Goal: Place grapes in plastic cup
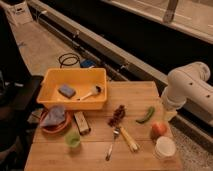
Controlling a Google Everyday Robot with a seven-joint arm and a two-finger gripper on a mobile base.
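Observation:
The grapes (pixel 118 115), a small dark reddish bunch, lie on the wooden table (pixel 100 160) near its middle, just below the yellow bin's right corner. The plastic cup (pixel 73 139), small and translucent light green, stands upright at the front left, a few hands' widths from the grapes. A white arm shows, at the right edge above the table's right side. My gripper is in view, and nothing touches the grapes or the cup.
A yellow bin (pixel 55 100) at the back left holds a sponge and a brush. An orange bowl with grey cloth (pixel 55 120) sits left of a light tan block with dark sides (pixel 81 122). Green pepper (pixel 146 115), orange fruit (pixel 158 129), white cup (pixel 165 147), fork (pixel 112 145) and a yellow-handled utensil (pixel 129 139) lie right of the cup.

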